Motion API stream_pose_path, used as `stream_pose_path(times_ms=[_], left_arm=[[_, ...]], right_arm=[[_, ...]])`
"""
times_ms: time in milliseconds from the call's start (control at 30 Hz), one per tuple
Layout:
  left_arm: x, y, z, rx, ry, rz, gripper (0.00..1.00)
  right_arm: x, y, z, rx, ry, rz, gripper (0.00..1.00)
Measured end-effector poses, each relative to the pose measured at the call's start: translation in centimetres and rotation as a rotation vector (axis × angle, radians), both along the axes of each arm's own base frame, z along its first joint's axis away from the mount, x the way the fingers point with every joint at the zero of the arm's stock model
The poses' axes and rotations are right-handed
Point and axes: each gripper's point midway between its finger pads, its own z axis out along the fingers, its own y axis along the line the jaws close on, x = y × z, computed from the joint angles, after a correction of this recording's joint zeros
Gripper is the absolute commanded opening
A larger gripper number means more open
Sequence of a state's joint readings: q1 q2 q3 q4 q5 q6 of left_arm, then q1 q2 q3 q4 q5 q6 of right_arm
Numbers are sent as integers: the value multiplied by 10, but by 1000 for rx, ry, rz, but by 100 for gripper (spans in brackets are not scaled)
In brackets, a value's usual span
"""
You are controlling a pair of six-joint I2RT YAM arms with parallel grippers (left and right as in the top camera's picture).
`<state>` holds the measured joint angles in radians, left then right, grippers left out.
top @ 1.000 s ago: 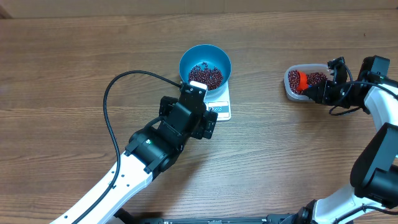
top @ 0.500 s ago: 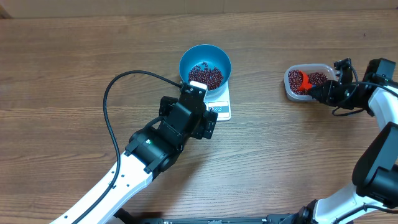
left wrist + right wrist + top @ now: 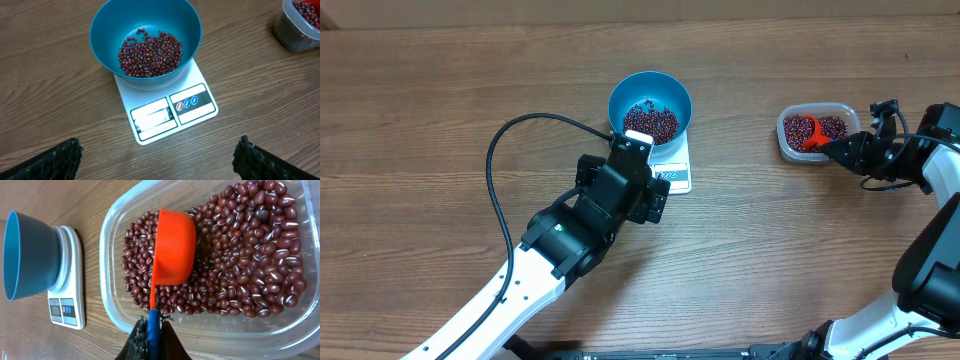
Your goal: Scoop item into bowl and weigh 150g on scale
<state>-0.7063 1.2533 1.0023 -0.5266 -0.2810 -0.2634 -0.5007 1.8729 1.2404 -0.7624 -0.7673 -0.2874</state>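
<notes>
Beans [image 3: 149, 52] in bowl [image 3: 106, 30], scale [image 3: 167, 114] display unreadable

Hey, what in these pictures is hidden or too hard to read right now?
Scale reading: the display is washed out in the left wrist view, too small overhead.
Scoop contents: the right wrist view shows only its rounded back.
Tub: its far side is cut off by the right wrist frame's edge.

Overhead looks straight down over the whole worktop [image 3: 420, 100]; each wrist camera peers in close, both catching the bowl [image 3: 105, 47] and scale [image 3: 197, 107].
</notes>
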Motion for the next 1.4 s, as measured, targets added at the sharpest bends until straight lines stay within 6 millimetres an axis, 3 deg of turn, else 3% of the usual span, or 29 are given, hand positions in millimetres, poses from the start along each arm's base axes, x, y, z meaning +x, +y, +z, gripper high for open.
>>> stream_pose_path(times_ms=[467,867,1400], left_arm=[[0,0,0,0,0,0,99],[0,0,0,0,0,0,100],[0,0,0,0,0,0,99]], right_arm=[[3,1,9,66,-27,-16,4],[-1,-21,25,168,-92,-79,4],[0,-12,40,259,-143,-55,4]])
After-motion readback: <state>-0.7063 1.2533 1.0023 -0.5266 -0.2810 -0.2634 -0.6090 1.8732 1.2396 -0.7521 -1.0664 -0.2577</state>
